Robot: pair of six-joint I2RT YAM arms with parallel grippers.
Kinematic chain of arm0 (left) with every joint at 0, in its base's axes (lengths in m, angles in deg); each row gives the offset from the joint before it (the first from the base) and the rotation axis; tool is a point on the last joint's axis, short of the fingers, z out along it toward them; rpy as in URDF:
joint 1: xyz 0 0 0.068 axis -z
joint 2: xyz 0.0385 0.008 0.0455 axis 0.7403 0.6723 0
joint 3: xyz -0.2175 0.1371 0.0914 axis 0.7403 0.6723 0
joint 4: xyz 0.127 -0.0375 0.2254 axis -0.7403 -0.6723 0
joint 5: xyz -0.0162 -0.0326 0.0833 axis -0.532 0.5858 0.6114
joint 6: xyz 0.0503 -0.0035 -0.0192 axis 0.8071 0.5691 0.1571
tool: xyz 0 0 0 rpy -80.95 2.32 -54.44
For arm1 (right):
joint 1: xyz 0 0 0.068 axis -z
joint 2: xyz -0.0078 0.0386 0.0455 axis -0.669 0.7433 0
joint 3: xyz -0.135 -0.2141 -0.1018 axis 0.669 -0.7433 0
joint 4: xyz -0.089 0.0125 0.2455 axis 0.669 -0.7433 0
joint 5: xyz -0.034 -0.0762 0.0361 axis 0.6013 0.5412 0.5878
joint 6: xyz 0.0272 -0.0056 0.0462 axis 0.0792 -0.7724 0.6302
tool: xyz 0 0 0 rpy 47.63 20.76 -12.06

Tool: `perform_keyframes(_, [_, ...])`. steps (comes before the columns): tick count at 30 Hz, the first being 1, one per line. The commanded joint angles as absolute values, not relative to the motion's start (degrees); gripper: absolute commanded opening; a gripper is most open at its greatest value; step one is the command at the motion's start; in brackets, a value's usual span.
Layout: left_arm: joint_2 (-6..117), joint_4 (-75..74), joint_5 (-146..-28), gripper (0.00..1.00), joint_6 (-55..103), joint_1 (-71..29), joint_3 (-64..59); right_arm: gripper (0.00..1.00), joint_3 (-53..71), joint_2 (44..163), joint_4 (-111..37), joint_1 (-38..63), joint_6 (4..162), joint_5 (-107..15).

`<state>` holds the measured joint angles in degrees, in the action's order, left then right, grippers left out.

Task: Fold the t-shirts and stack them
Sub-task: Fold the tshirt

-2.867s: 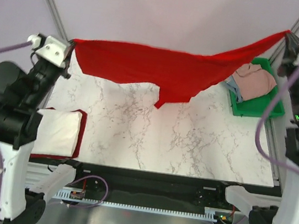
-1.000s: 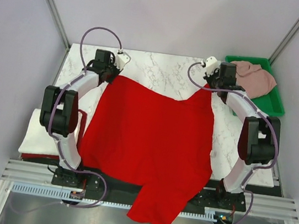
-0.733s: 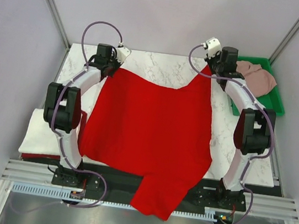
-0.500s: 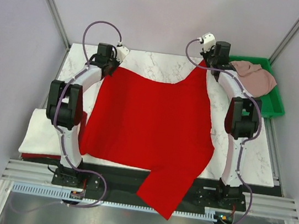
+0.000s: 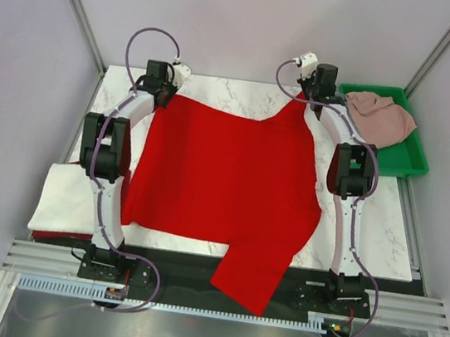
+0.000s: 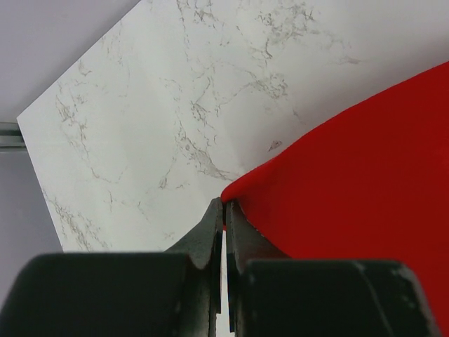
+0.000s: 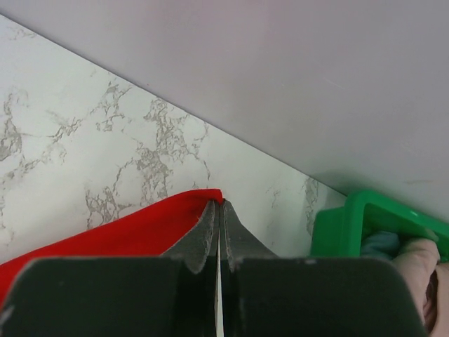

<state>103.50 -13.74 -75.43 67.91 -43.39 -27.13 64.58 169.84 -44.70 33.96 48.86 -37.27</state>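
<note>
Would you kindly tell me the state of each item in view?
red t-shirt, spread out, one part overhanging the near edge.
left gripper, shut on red t-shirt's corner.
right gripper, shut on its other far corner.
white t-shirt, folded.
pink t-shirt, crumpled in green tray.

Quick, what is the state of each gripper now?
Left gripper: shut on a far corner of the red t-shirt.
Right gripper: shut on its other far corner.

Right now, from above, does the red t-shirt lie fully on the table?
No, part of the red t-shirt reaches past the near edge of the table.
</note>
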Motion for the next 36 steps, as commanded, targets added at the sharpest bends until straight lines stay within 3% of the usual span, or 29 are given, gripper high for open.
perform_keyframes(1, [103.4,-14.5,-75.1,0.02,68.2,-43.6,-30.8,0.0,64.2,165.1,-44.4,33.8,50.0,-37.1])
perform_keyframes(16, [83.4,-17.1,-83.8,0.02,72.5,-43.6,-13.4,0.0,37.7,137.9,-54.2,33.9,49.1,-38.7])
perform_keyframes(24, [78.5,-18.2,-85.5,0.02,75.4,-43.7,-7.1,0.0,22.9,125.6,-57.0,33.7,50.3,-38.7])
perform_keyframes(36, [74.8,-18.4,-86.2,0.02,76.9,-44.9,-1.6,0.0,11.9,113.2,-61.8,33.7,54.5,-42.5])
